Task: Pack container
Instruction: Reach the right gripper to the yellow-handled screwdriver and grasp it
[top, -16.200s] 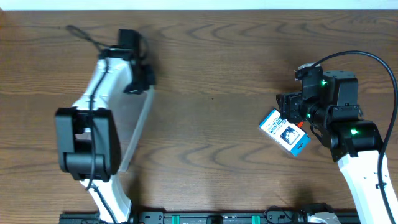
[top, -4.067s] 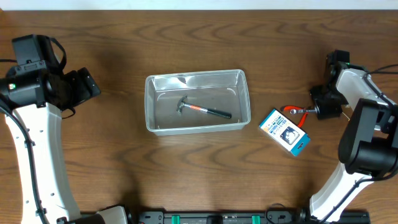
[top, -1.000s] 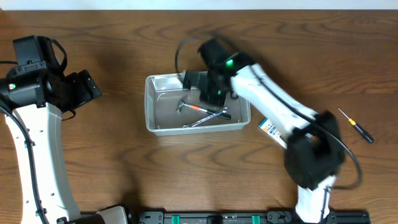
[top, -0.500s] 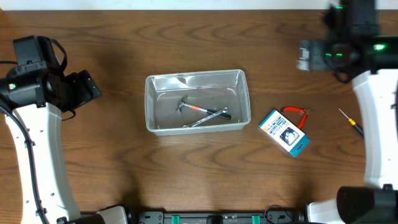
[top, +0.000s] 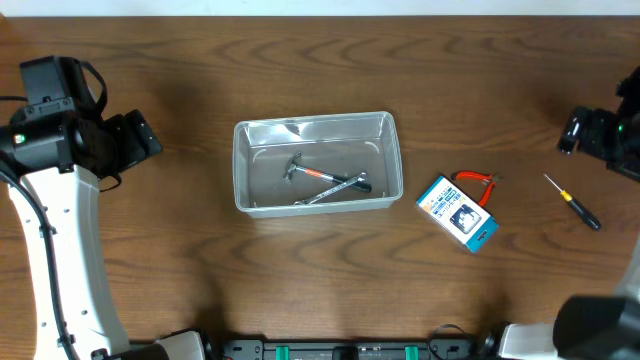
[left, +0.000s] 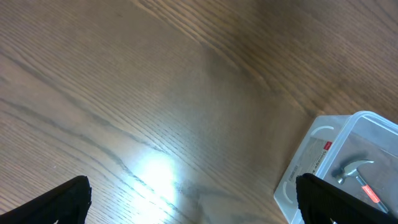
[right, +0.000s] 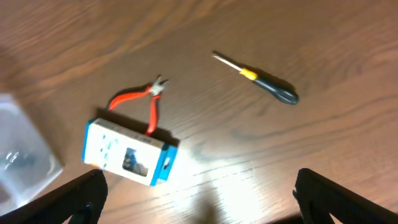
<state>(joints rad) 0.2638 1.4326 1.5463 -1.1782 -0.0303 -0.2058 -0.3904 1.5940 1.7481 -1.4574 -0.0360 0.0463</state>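
Right gripper (right: 199, 190) withdrew to the right edge, jaws apart; left gripper (left: 193, 186) likewise. Container (top: 237, 165) holds one hammer (top: 300, 168), one wrench (top: 330, 190); outside lie one pliers (top: 472, 181), one screwdriver (top: 575, 203), one box (top: 457, 212).

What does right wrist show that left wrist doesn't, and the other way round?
Right wrist only: the red-handled pliers against the blue-and-white box, and the screwdriver lying apart from both.
Left wrist only: the hammer head inside the container.
Both: a corner of the container, at the left edge and blurred in right wrist, and the wooden table.
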